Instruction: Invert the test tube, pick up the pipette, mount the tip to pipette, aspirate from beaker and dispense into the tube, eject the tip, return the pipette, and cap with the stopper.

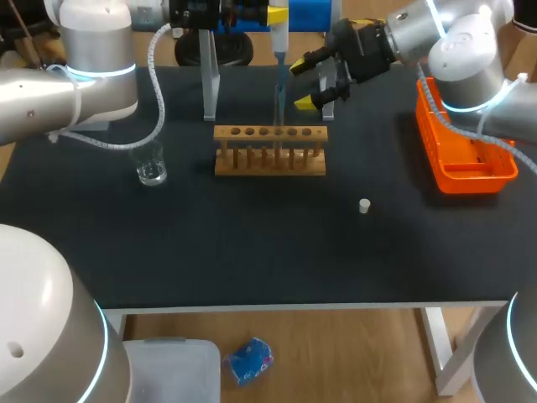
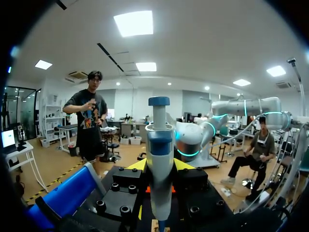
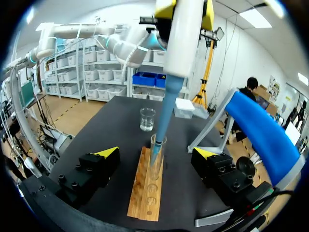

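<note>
One pipette (image 2: 159,140), pinched by the left end effector (image 2: 160,166), dips into the racked test tube (image 3: 157,163); right end effector (image 3: 157,152) spread

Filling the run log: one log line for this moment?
left gripper: shut on pipette | pipette tip: in test tube | right gripper: open, near rack

Vertical pipette (image 3: 182,43), blue tip (image 3: 162,123) inside upright tube (image 3: 156,160).
</note>
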Tool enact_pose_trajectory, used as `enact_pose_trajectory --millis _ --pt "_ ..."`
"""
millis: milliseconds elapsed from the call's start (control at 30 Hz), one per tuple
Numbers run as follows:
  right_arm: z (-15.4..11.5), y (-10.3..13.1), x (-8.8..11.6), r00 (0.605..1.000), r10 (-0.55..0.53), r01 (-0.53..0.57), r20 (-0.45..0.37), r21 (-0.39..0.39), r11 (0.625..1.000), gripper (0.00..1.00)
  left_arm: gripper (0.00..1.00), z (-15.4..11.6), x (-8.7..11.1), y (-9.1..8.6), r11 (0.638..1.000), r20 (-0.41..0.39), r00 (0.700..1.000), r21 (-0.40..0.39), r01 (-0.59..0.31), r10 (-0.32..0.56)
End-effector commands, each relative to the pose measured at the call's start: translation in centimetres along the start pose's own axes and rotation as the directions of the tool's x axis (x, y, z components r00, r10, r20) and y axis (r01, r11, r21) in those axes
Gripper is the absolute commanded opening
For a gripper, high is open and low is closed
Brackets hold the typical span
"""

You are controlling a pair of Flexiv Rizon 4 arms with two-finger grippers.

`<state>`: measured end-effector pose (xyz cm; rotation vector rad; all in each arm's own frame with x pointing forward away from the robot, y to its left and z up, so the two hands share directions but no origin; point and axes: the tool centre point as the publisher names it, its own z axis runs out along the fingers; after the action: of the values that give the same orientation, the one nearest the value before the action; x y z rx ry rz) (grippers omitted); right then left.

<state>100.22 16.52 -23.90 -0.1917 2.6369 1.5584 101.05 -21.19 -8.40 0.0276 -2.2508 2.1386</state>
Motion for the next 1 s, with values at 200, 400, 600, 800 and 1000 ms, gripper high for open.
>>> enact_pose_trajectory --millis 200,400,600,800,1000 --pt "-6.7 3.4 1.9 0.997 -0.036 0.040 0.067 -0.056 0.998 1.00 0.00 0.0 -0.1 -0.1 1.000 -0.001 1.000 -0.001 0.000 0.000" --pt "-9.8 6.0 1.9 0.994 -0.068 0.076 0.084 -0.091 0.993 1.00 0.00 0.0 -0.1 -0.1 1.000 -0.001 1.000 -0.001 0.000 0.000" --pt "-12.3 9.3 1.2 0.995 -0.082 0.092 0.056 -0.211 0.973 1.00 0.00 0.0 -0.1 -0.1 1.000 -0.001 1.000 -0.001 0.000 0.000" --pt "-13.2 10.7 0.8 0.997 -0.078 0.078 0.012 -0.291 0.954 1.00 0.00 0.0 -0.1 -0.1 1.000 -0.001 1.000 -0.001 0.000 0.000" --pt "-13.2 10.7 0.8 0.997 -0.078 0.078 0.012 -0.291 0.954 1.00 0.00 0.0 -0.1 -0.1 1.000 -0.001 1.000 -0.001 0.000 0.000"
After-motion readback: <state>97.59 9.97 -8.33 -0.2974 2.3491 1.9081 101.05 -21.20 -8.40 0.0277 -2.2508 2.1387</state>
